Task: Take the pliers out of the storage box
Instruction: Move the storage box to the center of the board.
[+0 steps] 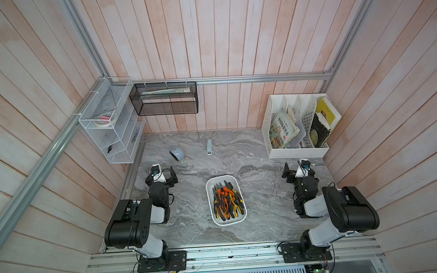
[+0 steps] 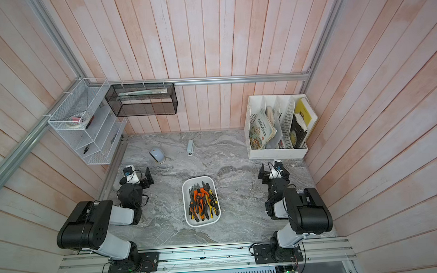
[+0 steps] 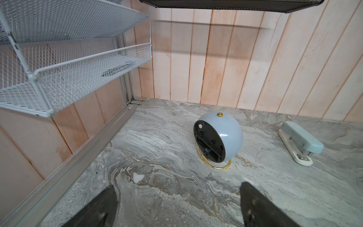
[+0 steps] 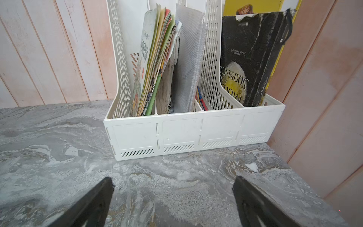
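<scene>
Left wrist view shows us the left end effector (image 3: 177, 186) released, its two dark fingers (image 3: 98, 212) spread wide over bare tabletop (image 3: 157, 157) with nothing between them. Ahead of it stand a pale blue clock (image 3: 225, 133), its black back toward the camera, and a stapler (image 3: 300, 143) lying flat, with a white mesh shelf (image 3: 68, 78) on the side wall. From the right wrist view we see the right end effector (image 4: 172, 179) likewise released and empty, facing a white file rack (image 4: 186, 133) that holds books and papers. In both top views we find the box (image 1: 209, 203) resting on the tabletop about midway between the two arms, well apart from either end effector. The pliers (image 1: 226, 201) lie inside it in an overlapping heap, their orange-and-black and yellow-and-black handles mostly toward the robot's side and their dark noses toward the back wall. All the pliers we can see are in the box.
</scene>
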